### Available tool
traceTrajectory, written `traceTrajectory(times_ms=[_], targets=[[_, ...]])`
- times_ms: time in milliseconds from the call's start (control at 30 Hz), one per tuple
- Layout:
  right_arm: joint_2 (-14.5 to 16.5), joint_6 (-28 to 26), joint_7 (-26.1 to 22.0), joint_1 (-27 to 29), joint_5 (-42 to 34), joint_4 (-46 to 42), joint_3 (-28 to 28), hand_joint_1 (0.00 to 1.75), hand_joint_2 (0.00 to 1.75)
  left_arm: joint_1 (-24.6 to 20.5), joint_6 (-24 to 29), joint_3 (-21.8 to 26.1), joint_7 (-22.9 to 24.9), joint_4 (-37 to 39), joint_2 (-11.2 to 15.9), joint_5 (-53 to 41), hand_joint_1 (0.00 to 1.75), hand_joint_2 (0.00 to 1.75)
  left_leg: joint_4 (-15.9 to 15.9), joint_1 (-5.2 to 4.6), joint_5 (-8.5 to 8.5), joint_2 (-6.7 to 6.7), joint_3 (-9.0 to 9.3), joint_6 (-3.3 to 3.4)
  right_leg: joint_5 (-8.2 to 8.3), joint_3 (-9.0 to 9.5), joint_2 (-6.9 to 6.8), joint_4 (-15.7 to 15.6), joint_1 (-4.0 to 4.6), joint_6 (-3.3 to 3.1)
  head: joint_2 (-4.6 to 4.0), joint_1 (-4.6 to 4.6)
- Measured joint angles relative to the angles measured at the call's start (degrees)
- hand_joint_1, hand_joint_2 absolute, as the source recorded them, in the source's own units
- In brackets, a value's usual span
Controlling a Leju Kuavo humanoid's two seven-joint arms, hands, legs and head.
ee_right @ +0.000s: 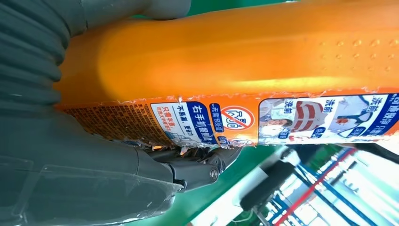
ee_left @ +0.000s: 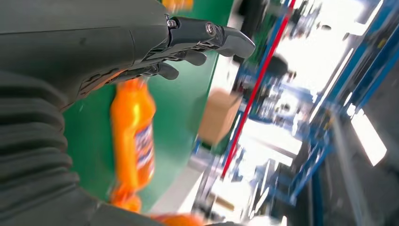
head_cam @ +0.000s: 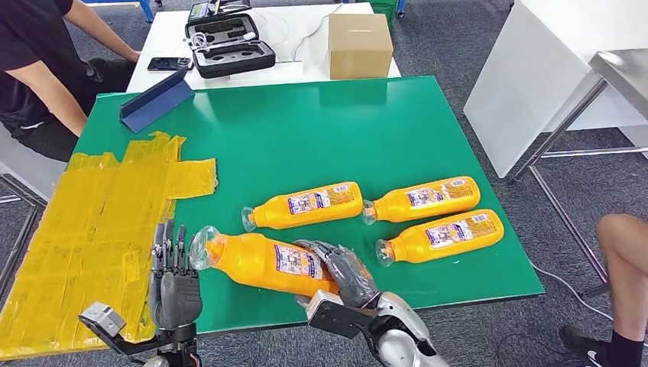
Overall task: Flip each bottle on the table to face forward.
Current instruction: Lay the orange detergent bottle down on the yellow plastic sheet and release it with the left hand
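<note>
Right robot hand (head_cam: pixel 341 274) grips the nearest orange bottle (head_cam: pixel 260 260) by its base at six o'clock above the green surface (head_cam: pixel 306 130), and the left robot hand (head_cam: pixel 172 267) waits open by the cap. I'd roll it gently, wrist only. Three labelled bottles lie at three o'clock; the black case (head_cam: pixel 228 46) at twelve sits open, holding white pieces.

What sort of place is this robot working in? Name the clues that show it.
Probably a robotics lab or test workshop: a green table patched with yellow tape, an open foam-lined equipment case beside a cardboard box, and people sitting close by watching.
</note>
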Motion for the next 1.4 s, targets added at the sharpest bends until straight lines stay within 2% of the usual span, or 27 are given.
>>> traceTrajectory(times_ms=[133,333,633,1067,1100,1200,1233,1400], targets=[[1.4,0.3,-0.7,-1.0,-0.6,0.4,-0.7,1.75,1.75,-0.1,-4.7,-0.1,0.5,1.8,0.0,0.3,0.0,1.75,0.0,-0.04,0.0,-0.01,-0.01,0.01,0.01,0.0,0.0,0.0,-0.03,0.01,0.0,-0.01],[2.9,1.1,-1.1,-2.7,-1.1,1.6,-1.1,1.75,1.75,-0.2,-7.5,-1.3,-0.2,2.3,0.0,-1.5,0.0,1.75,0.0,-0.03,0.0,-0.01,-0.02,0.01,0.01,-0.01,0.0,0.0,-0.02,0.01,0.0,-0.02],[5.3,2.9,-0.2,-4.4,0.9,4.8,0.2,1.75,1.75,-0.6,-8.0,-3.3,-1.6,2.3,0.0,-4.4,0.0,1.75,0.0,-0.01,0.0,-0.01,-0.04,0.0,0.0,-0.03,0.0,0.0,0.0,0.01,0.0,-0.01],[10.1,4.4,1.7,-8.3,3.7,13.1,8.8,1.75,1.75,-1.0,-6.7,-3.9,-2.7,2.4,0.0,-6.8,0.0,1.75,0.0,-0.01,0.01,-0.01,-0.09,0.0,-0.01,-0.08,0.0,0.0,-0.01,0.01,0.0,-0.01],[10.3,4.5,1.8,-8.7,3.8,13.7,9.4,1.75,1.75,-1.0,-6.5,-3.7,-2.9,2.5,0.0,-7.0,0.37,1.75,0.0,-0.01,0.01,0.0,-0.09,0.0,-0.01,-0.09,0.0,0.0,-0.01,0.01,0.0,-0.01],[10.7,4.7,1.9,-10.2,3.8,15.5,11.7,1.75,1.75,-0.8,-5.7,-3.1,-3.7,3.0,0.1,-7.8,1.68,1.75,0.0,-0.01,0.01,0.01,-0.1,0.0,0.0,-0.13,0.0,0.0,-0.01,0.01,0.0,-0.02],[10.7,4.7,2.0,-10.7,3.6,16.1,12.5,1.75,1.75,-0.7,-5.7,-2.9,-4.2,3.2,0.1,-8.0,1.75,1.75,0.0,-0.01,0.01,0.01,-0.1,0.0,0.0,-0.15,0.0,0.0,-0.01,0.01,0.0,-0.01],[10.8,4.7,2.2,-12.5,2.7,18.3,14.7,1.75,1.75,-0.6,-6.4,-1.9,-5.7,4.1,0.1,-8.1,1.75,1.75,0.0,-0.01,0.01,0.01,-0.12,0.0,0.0,-0.18,0.0,0.0,-0.01,0.01,0.0,-0.01]])
